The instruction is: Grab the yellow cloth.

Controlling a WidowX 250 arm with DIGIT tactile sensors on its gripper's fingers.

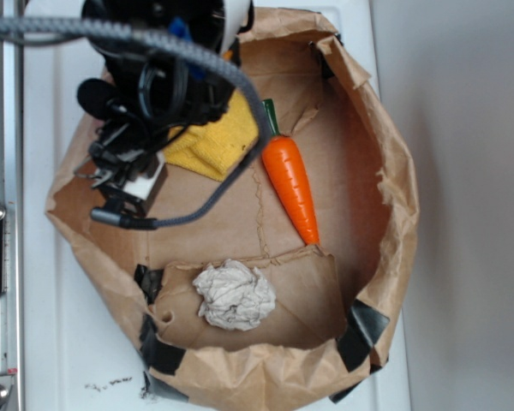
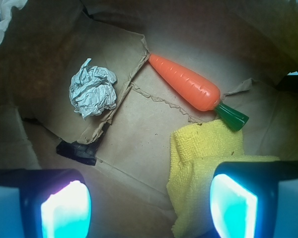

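Both fingers of my claw point(image 2: 149, 208) fill the bottom of the wrist view, spread wide apart with nothing between them. My right finger point(image 2: 233, 206) hangs over the cloth point(image 2: 203, 163), which lies flat on the paper floor of the bag point(image 1: 385, 214), just beside the carrot's point(image 2: 186, 84) green end. So nothing is grabbed yet. By my reckoning I must shift right to centre over it, then lower and close. The paper ball point(image 2: 92, 91) sits well apart.

Black arm point(image 1: 154, 77), grey braided cable point(image 1: 214, 68)
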